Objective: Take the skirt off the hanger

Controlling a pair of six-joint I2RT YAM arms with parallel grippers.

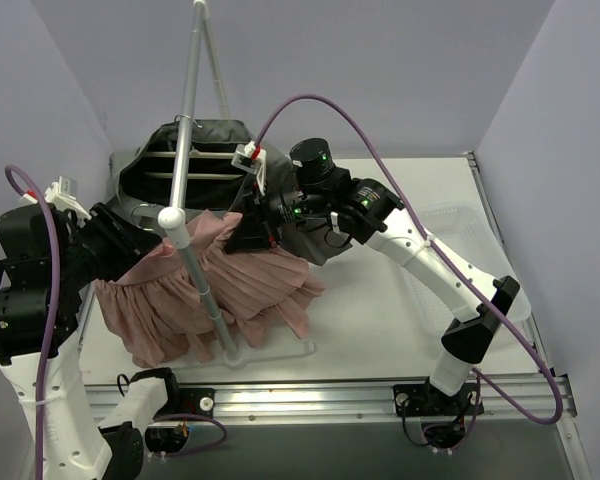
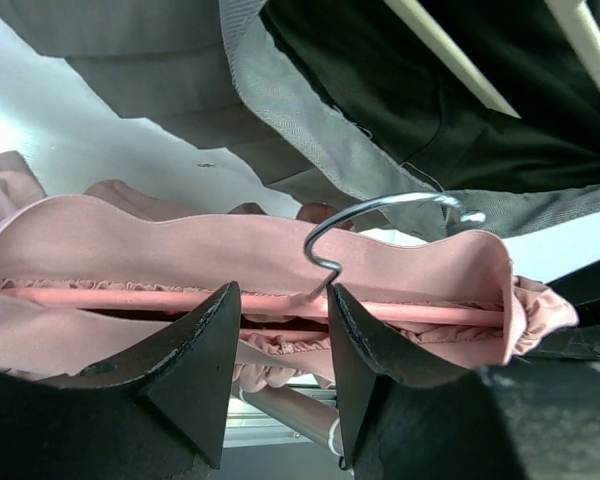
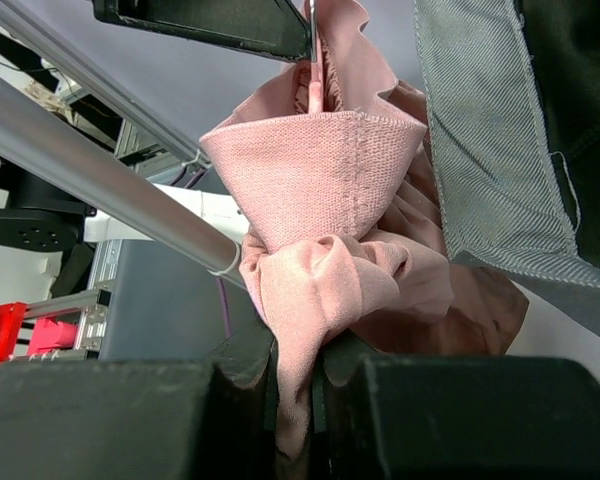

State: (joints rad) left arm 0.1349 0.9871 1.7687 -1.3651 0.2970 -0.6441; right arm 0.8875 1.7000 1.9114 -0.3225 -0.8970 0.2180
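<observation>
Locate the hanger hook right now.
Left wrist view, centre: the hanger hook rises from the pink skirt's waistband just above the left gripper's parted fingers, with the grey garment behind it.

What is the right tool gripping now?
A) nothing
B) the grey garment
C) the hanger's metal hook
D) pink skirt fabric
D: the right wrist view shows a bunched fold of the pink skirt running down into the right tool, whose jaws are closed on it; the grey garment hangs off to the side, untouched.

Overhead from behind, both wrist views close on skirt (image 3: 320, 190)
</observation>
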